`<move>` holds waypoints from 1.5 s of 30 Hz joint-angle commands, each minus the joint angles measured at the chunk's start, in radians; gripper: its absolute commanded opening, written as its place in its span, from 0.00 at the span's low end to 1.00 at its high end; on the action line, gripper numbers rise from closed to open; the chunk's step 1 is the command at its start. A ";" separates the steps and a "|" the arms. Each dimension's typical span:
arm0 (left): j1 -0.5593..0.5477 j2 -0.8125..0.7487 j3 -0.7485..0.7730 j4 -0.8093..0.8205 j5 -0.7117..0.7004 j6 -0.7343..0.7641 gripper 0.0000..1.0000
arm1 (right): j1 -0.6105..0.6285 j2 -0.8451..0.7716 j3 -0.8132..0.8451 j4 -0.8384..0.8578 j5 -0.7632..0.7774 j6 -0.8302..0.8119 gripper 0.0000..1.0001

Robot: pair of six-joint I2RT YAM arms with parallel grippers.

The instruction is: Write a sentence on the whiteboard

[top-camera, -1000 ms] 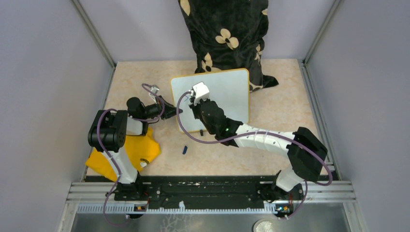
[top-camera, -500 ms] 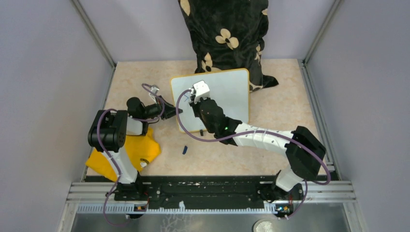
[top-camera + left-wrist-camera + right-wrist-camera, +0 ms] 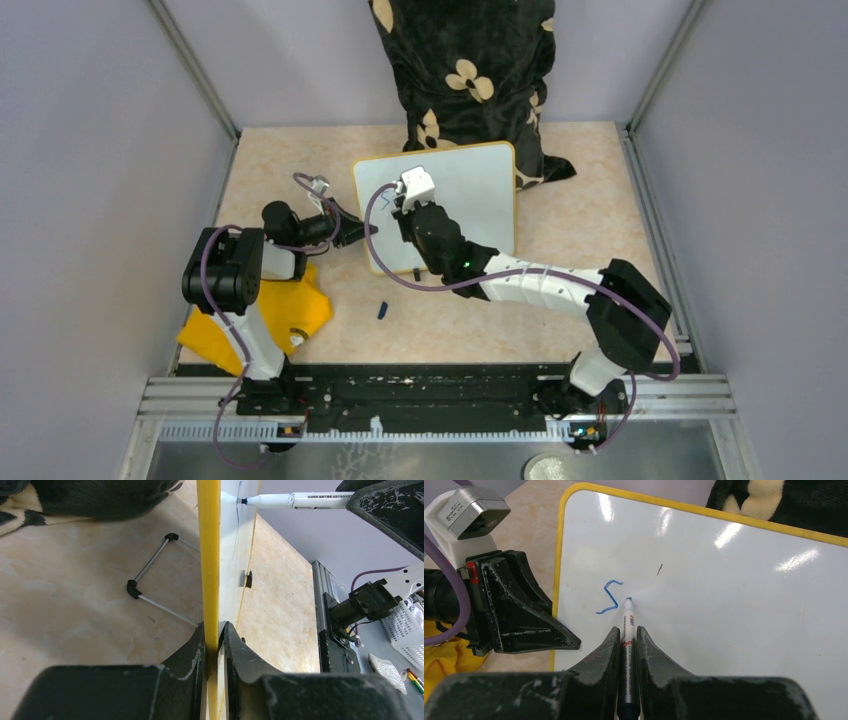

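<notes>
Right wrist view: your right jaws clench the marker (image 3: 628,614), tip on the board (image 3: 734,580) mid-frame beside a blue "s" (image 3: 610,598). Left jaws pinch its rim (image 3: 557,580); a slip there could skew strokes.

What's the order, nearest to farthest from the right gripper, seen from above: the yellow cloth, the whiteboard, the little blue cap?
1. whiteboard, directly under the right gripper, which presses a marker to it.
2. little blue cap, lying off the board's near edge.
3. yellow cloth, farther out to the left.
</notes>
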 commanded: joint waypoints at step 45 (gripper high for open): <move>-0.010 0.014 0.003 0.013 -0.011 0.044 0.00 | -0.026 -0.017 0.019 0.024 0.026 0.055 0.00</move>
